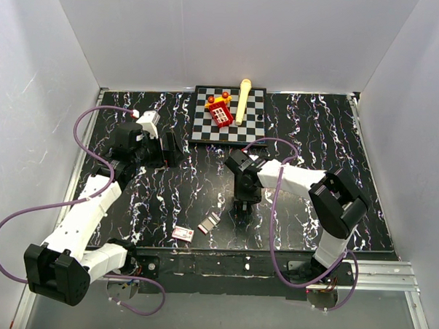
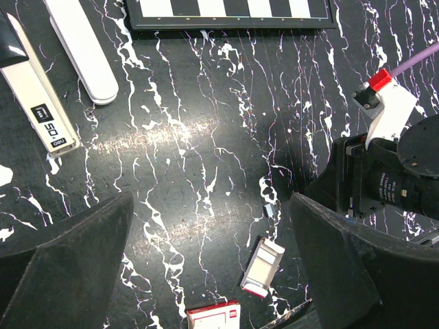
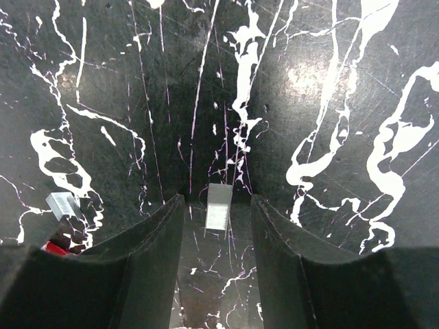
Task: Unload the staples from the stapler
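Observation:
The stapler [image 2: 40, 106], silver-grey with a black end, lies on the table at the far left of the left wrist view, beside a white rounded stick [image 2: 82, 48]. I cannot make it out in the top view. A short strip of staples [image 3: 219, 206] lies flat on the table between my right gripper's [image 3: 216, 200] open fingertips, touching neither finger. A second small strip [image 3: 63, 203] lies to its left and also shows in the left wrist view [image 2: 269, 210]. My left gripper [image 2: 211, 205] is wide open and empty above the table. In the top view it [image 1: 169, 148] is left of the right gripper [image 1: 243, 208].
A small red-and-white box [image 1: 183, 233] and its open tray [image 1: 210, 222] lie near the front edge; both show in the left wrist view, box [image 2: 214, 317] and tray [image 2: 263, 267]. A chessboard [image 1: 199, 134] with a red toy and a yellow stick stands at the back.

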`<state>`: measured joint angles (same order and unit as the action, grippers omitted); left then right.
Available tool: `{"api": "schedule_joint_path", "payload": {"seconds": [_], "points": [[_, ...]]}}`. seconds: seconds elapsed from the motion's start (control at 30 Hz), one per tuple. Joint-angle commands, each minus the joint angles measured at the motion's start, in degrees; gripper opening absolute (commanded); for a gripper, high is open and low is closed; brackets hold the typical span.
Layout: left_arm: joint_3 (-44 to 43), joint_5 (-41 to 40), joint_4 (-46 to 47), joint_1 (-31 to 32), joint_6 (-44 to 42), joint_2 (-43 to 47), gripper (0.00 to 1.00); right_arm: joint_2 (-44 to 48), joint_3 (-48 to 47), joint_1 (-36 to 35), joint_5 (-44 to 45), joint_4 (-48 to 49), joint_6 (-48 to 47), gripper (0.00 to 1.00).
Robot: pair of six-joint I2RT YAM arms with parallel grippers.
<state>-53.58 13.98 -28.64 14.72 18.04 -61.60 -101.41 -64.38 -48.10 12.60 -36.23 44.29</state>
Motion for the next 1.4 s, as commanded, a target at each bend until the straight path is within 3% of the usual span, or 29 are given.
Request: {"api": "schedule_joint_path", "payload": {"seconds": [0.0,0.3,1.13,1.37], "points": [[0.23,-0.35,0.52,-0.04,-0.11,1.66,0.98,-0.64,-1.45,0.28,1.99,-0.86,2.11,0.49],[0.23,-0.09,0.52,-0.13,-0.03,1.66,0.98,0.51,-0.22,0.28,1.29,-0.86,2.64,0.42],[0.23,0.79,0.43,-0.04,0.06,2.19,0.98,2.18,2.24,-1.03,-1.17,-1.13,4.75,0.4],[0.41,0.7,0.43,-0.13,0.06,2.63,0.98,1.65,2.33,-1.12,-1.0,-1.04,4.75,0.26]]}}
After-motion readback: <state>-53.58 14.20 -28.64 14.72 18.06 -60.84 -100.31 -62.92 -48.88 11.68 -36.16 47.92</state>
